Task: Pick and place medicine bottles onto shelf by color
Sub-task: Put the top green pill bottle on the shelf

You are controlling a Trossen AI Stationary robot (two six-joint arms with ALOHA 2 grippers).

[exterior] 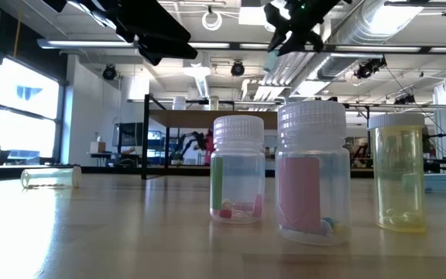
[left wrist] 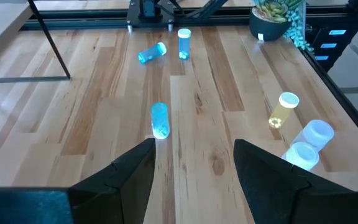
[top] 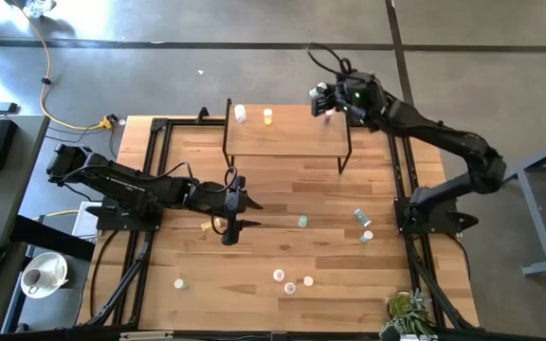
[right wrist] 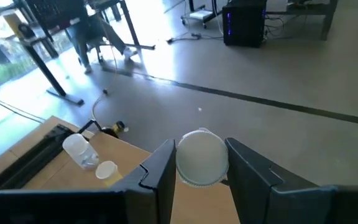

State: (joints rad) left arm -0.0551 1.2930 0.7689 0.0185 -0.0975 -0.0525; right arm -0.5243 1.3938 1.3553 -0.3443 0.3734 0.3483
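Note:
The shelf (top: 287, 142) stands at the table's far middle with a white bottle (top: 241, 114) and a yellow bottle (top: 267, 116) on its far left part. My right gripper (top: 326, 102) hovers over the shelf's far right corner, shut on a white-capped bottle (right wrist: 202, 158). My left gripper (left wrist: 194, 149) is open above the table's left middle (top: 243, 214). A blue-green bottle (left wrist: 159, 119) stands upside down on the table ahead of it, untouched. A yellow bottle (top: 207, 225) lies beside that gripper. My right gripper pinches the bottle between its two fingers, one on either side of it near the cap (right wrist: 202, 158). The cap faces back toward the wrist and hides the bottle's body. In the low view the bottle (exterior: 272, 62) hangs tilted below the fingers, clear of the shelf.
More bottles are scattered on the table: two teal ones (top: 361, 217) at the right, three (top: 292, 281) near the front edge, one (top: 179, 282) at the front left. A potted plant (top: 408, 311) sits at the near right corner. Black frame rails (top: 150, 170) border the table.

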